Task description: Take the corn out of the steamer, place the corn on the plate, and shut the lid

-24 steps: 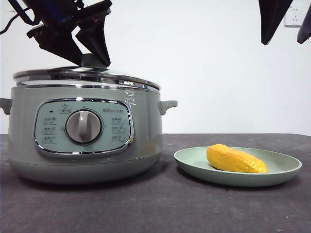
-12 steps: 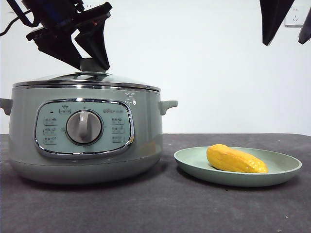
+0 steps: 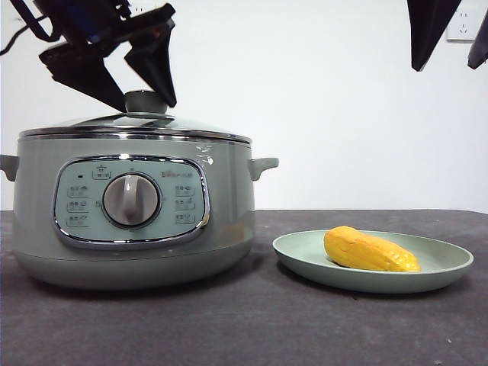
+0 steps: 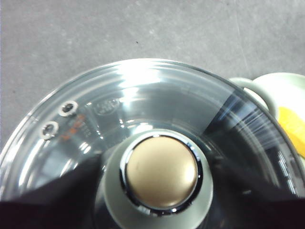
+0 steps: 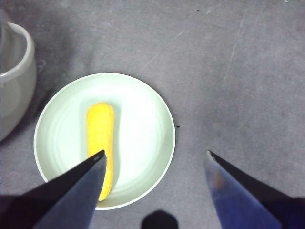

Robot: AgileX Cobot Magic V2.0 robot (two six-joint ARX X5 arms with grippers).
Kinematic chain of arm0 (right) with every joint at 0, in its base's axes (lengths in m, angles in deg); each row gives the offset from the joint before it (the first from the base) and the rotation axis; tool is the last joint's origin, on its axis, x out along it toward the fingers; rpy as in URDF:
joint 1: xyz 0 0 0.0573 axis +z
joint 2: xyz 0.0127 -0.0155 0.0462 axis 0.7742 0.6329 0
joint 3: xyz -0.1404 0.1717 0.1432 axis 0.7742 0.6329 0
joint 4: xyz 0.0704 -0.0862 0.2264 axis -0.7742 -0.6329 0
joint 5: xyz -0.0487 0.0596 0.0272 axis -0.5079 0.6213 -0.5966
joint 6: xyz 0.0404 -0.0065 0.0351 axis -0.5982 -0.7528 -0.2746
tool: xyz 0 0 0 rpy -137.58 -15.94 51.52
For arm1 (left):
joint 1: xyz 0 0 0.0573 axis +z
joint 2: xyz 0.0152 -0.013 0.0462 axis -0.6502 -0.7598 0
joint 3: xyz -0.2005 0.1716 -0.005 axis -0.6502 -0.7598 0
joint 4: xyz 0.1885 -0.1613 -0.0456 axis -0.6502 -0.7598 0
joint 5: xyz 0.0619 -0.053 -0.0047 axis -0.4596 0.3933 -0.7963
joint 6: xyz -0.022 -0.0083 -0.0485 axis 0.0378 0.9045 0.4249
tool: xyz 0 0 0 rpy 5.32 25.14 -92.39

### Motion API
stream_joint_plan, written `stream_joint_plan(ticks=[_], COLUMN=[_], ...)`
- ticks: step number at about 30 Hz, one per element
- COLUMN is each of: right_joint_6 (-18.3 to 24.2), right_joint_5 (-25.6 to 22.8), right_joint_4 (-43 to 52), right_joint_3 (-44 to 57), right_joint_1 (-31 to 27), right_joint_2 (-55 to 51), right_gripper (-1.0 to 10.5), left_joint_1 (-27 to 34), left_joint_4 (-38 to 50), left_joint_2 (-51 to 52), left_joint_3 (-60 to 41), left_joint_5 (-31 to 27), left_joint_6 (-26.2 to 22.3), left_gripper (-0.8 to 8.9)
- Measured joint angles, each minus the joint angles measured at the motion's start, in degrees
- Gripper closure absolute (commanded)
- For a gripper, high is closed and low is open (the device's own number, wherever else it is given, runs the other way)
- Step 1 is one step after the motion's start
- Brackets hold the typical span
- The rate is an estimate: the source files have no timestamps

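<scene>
- Left hand (image 3: 143, 72) sits over the pot (image 3: 130, 221) at approx 12 o'clock above the lid (image 3: 133, 126); jaws spread wide either side of the knob (image 4: 162, 174), gripping nothing.
- Right hand (image 5: 155, 160) waits high over the plate (image 5: 152, 129), jaws wide apart, empty.
- Lid looks seated level on the pot rim, so closing seems done or v. near done.
- Corn (image 3: 370, 252) lies on its side on the plate (image 3: 450, 267), which is at 3 o'clock from the pot on the worktop (image 3: 252, 328).
- Handling, my guess: lid is glass w/ steel rim, so stiff, heavyish, breakable; glass is slick, so the knob is the only sensible hold.
- Corn looks glossy & firm, prob. light; may roll, so best gripped across its middle.
</scene>
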Motion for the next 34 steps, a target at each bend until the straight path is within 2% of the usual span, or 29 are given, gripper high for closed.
stream_joint_plan(ticks=[5, 7, 9, 10, 12, 19, 23, 25, 27, 34], right_joint_6=[0.02, 0.02, 0.02, 0.02, 0.02, 0.04, 0.02, -0.24, -1.77, -3.43], right_joint_5=[0.0, 0.04, 0.15, 0.15, 0.15, 0.2, 0.2, 0.15, -0.9, -1.46], right_joint_4=[1.25, 1.64, 1.88, 2.58, 4.66, 17.77, 27.98, 29.97, 30.71, 30.69], right_joint_3=[0.0, 0.0, 0.04, 0.33, 1.97, 17.55, 30.67, 34.27, 34.49, 34.49], right_joint_1=[0.02, 0.02, 0.02, 0.04, 0.33, 1.27, 1.27, 1.27, 1.2, 1.2], right_joint_2=[-0.04, -0.35, -1.18, -1.99, -4.17, -17.31, -29.48, -32.83, -33.09, -32.94], right_gripper=[6.0, 6.6, 8.2, 9.0, 9.6, 9.6, 9.6, 9.6, 9.4, 9.4], left_joint_1=[-0.2, -0.24, -0.24, -0.24, -0.24, -0.46, -0.61, -0.61, -0.63, -0.63], left_joint_4=[-2.4, -5.9, -9.79, -11.85, -14.03, -12.76, -9.46, -5.4, -5.14, -13.18], left_joint_2=[7.74, 11.28, 14.19, 15.56, 17.9, 29.42, 41.59, 48.33, 52.15, 51.47], left_joint_3=[0.07, 0.35, 0.39, 0.39, 0.39, -4.22, -16.94, -23.58, -25.9, -25.88], left_joint_5=[0.07, 0.04, -0.22, -0.61, -1.73, -6.56, -11.96, -13.42, -13.79, -13.51], left_joint_6=[0.66, 0.79, 0.72, 0.48, 0.09, -0.61, -0.7, -0.68, -0.52, 0.02], left_gripper=[3.98, 5.55, 7.95, 8.21, 8.22, 8.22, 8.21, 8.21, 8.16, 8.16])
